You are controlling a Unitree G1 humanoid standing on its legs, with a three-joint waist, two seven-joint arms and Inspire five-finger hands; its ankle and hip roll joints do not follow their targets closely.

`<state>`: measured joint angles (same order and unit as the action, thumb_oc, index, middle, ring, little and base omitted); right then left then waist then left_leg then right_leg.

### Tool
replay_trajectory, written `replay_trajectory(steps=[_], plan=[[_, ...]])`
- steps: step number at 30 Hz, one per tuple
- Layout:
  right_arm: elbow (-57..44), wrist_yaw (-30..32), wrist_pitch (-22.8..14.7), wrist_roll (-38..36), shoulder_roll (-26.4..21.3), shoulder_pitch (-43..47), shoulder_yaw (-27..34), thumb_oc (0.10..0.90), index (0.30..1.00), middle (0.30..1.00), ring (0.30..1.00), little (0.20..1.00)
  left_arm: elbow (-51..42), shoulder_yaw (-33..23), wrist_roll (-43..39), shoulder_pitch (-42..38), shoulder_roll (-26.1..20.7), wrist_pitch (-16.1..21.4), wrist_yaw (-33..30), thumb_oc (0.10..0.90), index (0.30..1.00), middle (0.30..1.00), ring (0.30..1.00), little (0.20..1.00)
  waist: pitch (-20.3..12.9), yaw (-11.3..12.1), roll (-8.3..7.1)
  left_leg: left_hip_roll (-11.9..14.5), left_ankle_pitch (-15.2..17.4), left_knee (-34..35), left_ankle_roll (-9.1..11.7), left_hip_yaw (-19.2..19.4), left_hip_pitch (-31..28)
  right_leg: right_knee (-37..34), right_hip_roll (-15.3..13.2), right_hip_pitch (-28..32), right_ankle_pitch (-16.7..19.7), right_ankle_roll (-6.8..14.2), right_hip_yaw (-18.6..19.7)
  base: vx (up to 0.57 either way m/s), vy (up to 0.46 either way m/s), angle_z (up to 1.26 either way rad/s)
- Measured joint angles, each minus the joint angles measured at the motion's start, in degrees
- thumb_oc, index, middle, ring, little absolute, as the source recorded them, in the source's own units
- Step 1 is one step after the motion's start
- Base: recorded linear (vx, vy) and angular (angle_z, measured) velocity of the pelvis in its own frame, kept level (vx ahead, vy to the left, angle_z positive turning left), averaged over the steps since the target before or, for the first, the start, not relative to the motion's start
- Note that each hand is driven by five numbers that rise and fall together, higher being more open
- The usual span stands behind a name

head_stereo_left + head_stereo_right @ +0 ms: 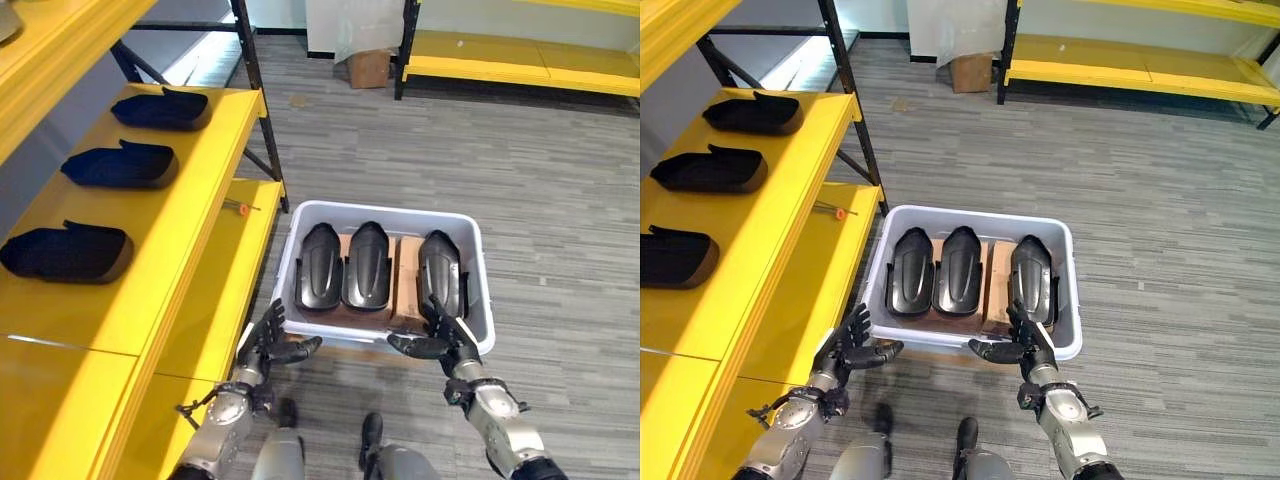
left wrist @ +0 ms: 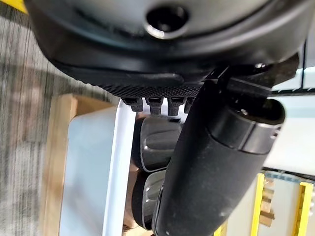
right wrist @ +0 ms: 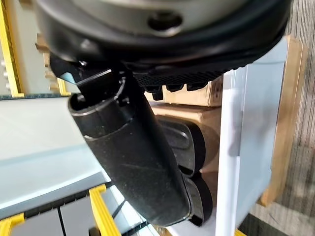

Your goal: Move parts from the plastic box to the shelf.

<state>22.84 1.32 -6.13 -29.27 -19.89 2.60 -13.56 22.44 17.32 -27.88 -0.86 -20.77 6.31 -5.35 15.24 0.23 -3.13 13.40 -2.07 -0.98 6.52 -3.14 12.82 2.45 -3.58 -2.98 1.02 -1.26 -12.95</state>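
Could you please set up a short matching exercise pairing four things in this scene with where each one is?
Things:
1. plastic box
2. left hand
3. cardboard box
4. orange-tipped tool

Places:
A. on the lower yellow shelf board
B. on a cardboard box, holding three dark parts
C. at the box's near left corner
D. far back, by the other rack

Pairs: 1-B, 2-C, 3-D, 4-A

Two silver-grey jointed forearms, each with a dark robot hand: left robot hand (image 1: 268,343), right robot hand (image 1: 440,337).
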Motion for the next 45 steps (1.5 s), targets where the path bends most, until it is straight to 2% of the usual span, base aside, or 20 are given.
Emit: replay_trajectory(steps=[2,3,4,5,7,9,12,17,21,22,25,28,29,31,33,35,37,40,41,45], plan=[[-0.37,-0.07,-0.09,0.04,-0.79,-0.40,0.04,0.900,1.000,1.000,1.000,1.000,-0.09,0.03,0.01,1.57,0.17,-0.04,0.32,0.900,1.000,1.000,1.000,1.000,-0.11,-0.16,0.79,-0.71,-1.52,-0.96,-0.71,2.22,-3.58,-1.43,-1.13,1.97,0.57,1.05,1.48,0.16,0.184,-0.76],[-0.87,-0.05,-0.13,0.05,-1.45,-0.96,0.26,0.900,1.000,1.000,1.000,1.000,-0.14,0.12,0.01,1.72,0.20,-0.04,1.05,0.900,1.000,1.000,1.000,1.000,-0.23,-0.69,1.99,-1.66,-1.97,-1.75,-1.36,4.30,-5.30,-2.43,-1.25,2.95,1.07,1.94,1.42,0.11,0.137,-0.40],[-1.73,-0.05,-0.11,0.05,-2.75,-1.80,0.30,0.900,1.000,1.000,1.000,1.000,-0.62,0.15,0.04,1.96,0.70,-0.01,1.22,0.900,1.000,1.000,1.000,1.000,-0.72,-1.71,4.19,-2.75,-2.63,-1.39,-2.37,4.70,-7.23,-2.89,-0.48,3.63,1.76,3.13,1.48,0.11,0.140,-0.24],[-1.89,0.16,-0.02,0.08,-2.09,-2.43,0.75,0.900,1.000,1.000,1.000,1.000,-0.68,-0.32,0.03,1.35,0.66,-0.03,1.21,0.900,1.000,1.000,1.000,1.000,-0.80,-1.84,3.48,-4.00,-3.67,0.79,-1.81,5.24,-8.32,-2.85,-1.69,3.45,1.80,4.36,1.79,0.09,0.123,-0.10],[-2.94,-0.29,-0.01,0.08,-1.41,-3.79,0.50,0.900,1.000,1.000,1.000,1.000,-1.71,-1.53,0.03,0.88,0.76,0.04,1.03,0.900,1.000,1.000,1.000,1.000,-0.99,-1.72,1.90,-7.01,-4.38,2.42,-3.10,6.36,-9.03,-2.88,-4.62,3.37,2.27,6.07,1.65,0.06,0.104,0.03],[-3.37,-0.54,0.04,0.08,-0.54,-3.66,-0.29,0.900,1.000,1.000,1.000,1.000,-2.57,-2.04,0.04,0.72,0.22,0.04,0.91,0.900,1.000,1.000,1.000,1.000,-1.20,-1.24,1.52,-9.15,-3.57,2.50,-4.47,7.37,-9.47,-2.88,-6.71,3.39,2.29,6.19,1.69,0.05,0.078,-0.03],[-9.79,-2.11,0.07,1.97,0.02,-3.09,-1.49,0.900,1.000,1.000,1.000,1.000,-3.32,-4.93,0.05,1.26,-1.46,0.06,0.63,0.900,1.000,1.000,1.000,1.000,-1.27,-0.99,1.34,-10.60,-3.09,3.32,-5.29,8.68,-10.20,-3.67,-8.07,3.51,3.35,7.92,1.84,0.04,0.059,-0.14],[-14.43,-2.01,-0.33,4.64,-1.53,-0.32,-1.01,0.900,1.000,1.000,1.000,1.000,-3.41,-5.89,0.09,2.03,-1.33,0.06,0.68,0.900,1.000,1.000,1.000,1.000,-1.23,-1.46,0.76,-10.11,-3.13,3.56,-5.20,9.21,-10.02,-5.11,-7.48,3.41,3.54,8.43,2.78,0.01,0.020,-0.11],[-23.81,-1.58,-1.14,10.29,-8.13,-0.54,1.35,0.900,1.000,1.000,1.000,1.000,-6.03,-6.42,0.12,3.63,-0.93,0.17,0.79,0.900,1.000,1.000,1.000,1.000,-1.24,-1.67,0.39,-8.82,-3.50,4.29,-4.66,9.38,-8.32,-5.98,-6.18,1.51,3.85,8.25,2.81,-0.01,-0.018,-0.08],[-26.16,-1.46,-2.67,11.73,-9.76,-0.27,3.04,0.900,1.000,1.000,1.000,1.000,-6.95,-6.57,0.13,4.07,-0.95,0.39,0.79,0.900,1.000,1.000,1.000,1.000,-1.24,-1.79,0.33,-8.50,-4.09,4.46,-4.39,9.42,-7.21,-6.39,-5.95,0.46,4.47,8.06,2.82,0.00,-0.010,-0.09],[-26.41,1.11,-4.27,17.04,-10.59,2.63,6.25,0.900,1.000,1.000,1.000,1.000,-6.86,-5.66,0.15,4.39,-0.83,0.43,1.03,0.900,1.000,1.000,1.000,1.000,-1.24,-1.70,0.28,-7.54,-4.59,4.41,-3.87,9.80,-6.61,-7.33,-4.83,0.07,5.29,7.76,2.76,-0.03,-0.043,-0.08],[-24.04,2.96,-4.35,23.46,-12.98,5.15,4.64,0.900,1.000,1.000,1.000,1.000,-7.16,-5.57,0.21,3.99,-0.83,0.78,0.92,0.900,1.000,1.000,1.000,1.000,-1.17,-1.58,0.36,-6.95,-5.02,4.14,-3.47,9.56,-4.76,-7.36,-4.18,-1.36,5.48,7.52,2.35,-0.07,-0.059,0.04],[-22.33,3.53,-4.49,27.09,-15.50,7.79,2.84,0.900,1.000,1.000,1.000,1.000,-7.23,-5.53,0.31,3.01,-0.84,1.49,0.81,0.900,1.000,1.000,1.000,1.000,-0.95,-1.66,0.60,-6.81,-5.34,3.88,-3.37,8.99,-2.69,-7.38,-4.07,-3.17,5.63,7.34,2.16,-0.05,-0.050,0.09],[-20.35,3.73,-4.48,30.43,-15.77,9.37,2.33,0.900,1.000,1.000,1.000,1.000,-7.20,-5.36,1.33,2.04,-0.84,1.48,0.71,0.900,1.000,1.000,1.000,1.000,-0.61,-1.02,0.95,-6.52,-6.05,4.11,-3.24,8.77,-1.13,-7.36,-3.89,-4.54,6.19,7.01,1.57,-0.05,-0.059,0.11],[-15.77,5.29,-4.53,34.27,-16.72,13.03,-1.41,0.900,1.000,1.000,1.000,1.000,-6.92,-5.18,1.42,1.74,-0.83,1.64,0.48,0.900,1.000,1.000,1.000,1.000,0.44,-0.84,1.13,-6.38,-6.27,4.10,-3.21,8.44,-1.07,-7.37,-3.48,-4.51,6.20,6.99,1.31,-0.03,-0.047,0.05],[-4.71,5.90,-3.23,40.64,-17.98,22.55,-10.98,0.900,1.000,1.000,1.000,1.000,-4.47,-3.39,1.44,-1.72,-0.60,2.23,-0.37,0.900,1.000,1.000,1.000,1.000,3.84,0.85,2.06,-6.07,-6.69,4.15,-2.89,8.02,-0.84,-7.38,-3.19,-4.51,6.18,6.97,0.96,-0.03,-0.053,0.10],[-4.77,5.93,-3.39,47.29,-19.15,22.91,-12.25,0.900,1.000,1.000,1.000,1.000,-4.94,-4.18,1.57,-2.10,-0.43,2.52,-0.91,0.900,1.000,1.000,1.000,1.000,7.60,2.90,2.70,-5.97,-6.96,4.16,-2.78,7.15,0.05,-7.37,-3.05,-4.84,6.19,6.89,0.00,-0.05,-0.064,0.19],[-3.47,5.92,-3.10,53.72,-21.42,25.64,-15.64,0.900,1.000,1.000,1.000,1.000,-4.83,-4.42,1.60,-2.28,-0.92,2.55,-1.56,0.900,1.000,1.000,1.000,1.000,10.42,3.47,2.03,-6.03,-7.03,3.93,-2.73,6.81,1.51,-7.34,-3.03,-5.98,6.44,6.63,-0.23,-0.04,-0.032,0.07],[-3.49,6.08,-2.77,56.19,-20.72,26.78,-15.89,0.900,1.000,1.000,1.000,1.000,-4.79,-4.23,1.80,-3.49,-0.93,2.57,-1.55,0.900,1.000,1.000,1.000,1.000,12.33,3.30,1.81,-6.15,-7.03,3.89,-2.73,6.74,1.86,-7.33,-3.15,-6.25,6.44,6.63,-0.34,-0.01,-0.015,0.07],[0.12,7.43,-1.51,59.00,-16.68,28.20,-16.21,0.900,1.000,1.000,1.000,1.000,-4.87,-4.11,1.94,-6.87,-0.89,2.96,-2.76,0.900,1.000,1.000,1.000,1.000,13.55,3.26,1.89,-6.23,-7.03,3.92,-2.73,6.63,2.09,-7.34,-3.21,-6.43,6.42,6.63,-0.52,0.00,-0.003,0.01]])
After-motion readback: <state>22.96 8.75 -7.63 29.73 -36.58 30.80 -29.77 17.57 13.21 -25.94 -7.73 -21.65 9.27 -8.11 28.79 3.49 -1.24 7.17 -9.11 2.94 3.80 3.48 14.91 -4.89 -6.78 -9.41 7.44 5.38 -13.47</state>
